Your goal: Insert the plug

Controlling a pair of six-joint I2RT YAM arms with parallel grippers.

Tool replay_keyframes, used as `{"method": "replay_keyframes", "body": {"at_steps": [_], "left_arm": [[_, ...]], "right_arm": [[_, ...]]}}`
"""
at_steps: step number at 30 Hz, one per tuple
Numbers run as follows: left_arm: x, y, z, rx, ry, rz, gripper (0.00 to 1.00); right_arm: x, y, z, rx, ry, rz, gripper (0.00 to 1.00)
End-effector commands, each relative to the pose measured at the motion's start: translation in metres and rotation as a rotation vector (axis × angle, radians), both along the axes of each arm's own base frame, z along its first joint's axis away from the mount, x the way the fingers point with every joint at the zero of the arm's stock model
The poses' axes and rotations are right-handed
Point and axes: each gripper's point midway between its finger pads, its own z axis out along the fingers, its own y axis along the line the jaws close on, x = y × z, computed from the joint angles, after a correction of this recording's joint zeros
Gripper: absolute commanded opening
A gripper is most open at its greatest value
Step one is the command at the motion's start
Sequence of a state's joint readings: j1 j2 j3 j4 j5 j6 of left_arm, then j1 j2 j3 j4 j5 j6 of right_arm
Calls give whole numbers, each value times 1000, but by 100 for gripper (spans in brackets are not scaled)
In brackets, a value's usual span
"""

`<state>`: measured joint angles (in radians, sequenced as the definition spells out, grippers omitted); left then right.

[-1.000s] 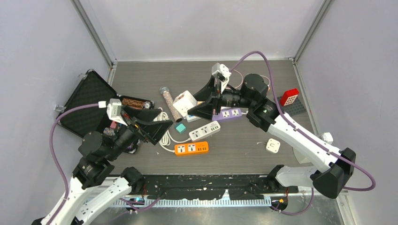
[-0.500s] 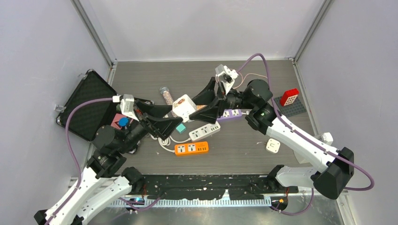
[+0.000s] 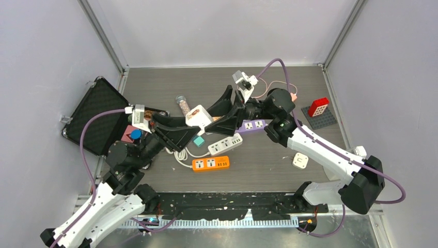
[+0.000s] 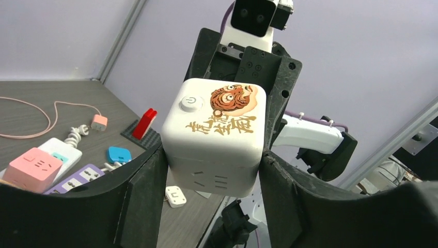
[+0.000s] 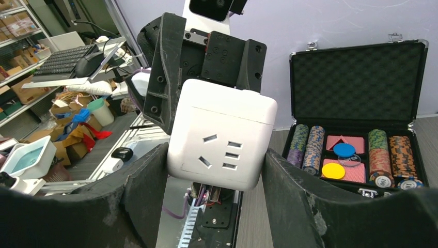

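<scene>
A white cube plug with a tiger picture and a power button on one face hangs in the air above the table's middle. My left gripper comes from the left and my right gripper from the right. In the left wrist view the cube sits between my left gripper's jaws, touching both. In the right wrist view the cube's socket face sits between my right gripper's jaws, touching both. The plug is in both grippers.
On the table lie an orange power strip, a white strip, a purple strip, a teal plug and a white adaptor. An open chip case is at the left, a red brick at the right.
My left gripper has swung in from the left and come round the cube that my right gripper holds up. The cube has shifted slightly left.
</scene>
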<state>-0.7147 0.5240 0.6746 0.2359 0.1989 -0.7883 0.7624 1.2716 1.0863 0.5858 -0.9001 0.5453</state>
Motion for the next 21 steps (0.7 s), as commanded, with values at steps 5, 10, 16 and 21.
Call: {"method": "replay_keyframes", "body": {"at_steps": [5, 10, 16, 21], "left_arm": [[-5, 0, 19, -62, -52, -27, 43], [-4, 0, 15, -17, -97, -6, 0], [26, 16, -22, 237, -194, 214, 0], [49, 29, -53, 442, -278, 355, 0]], "right_arm": [[-2, 2, 18, 71, -25, 13, 6], [7, 8, 8, 22, 22, -5, 27], [33, 4, -28, -93, 64, -191, 99], [62, -19, -55, -169, 112, -438, 95]]}}
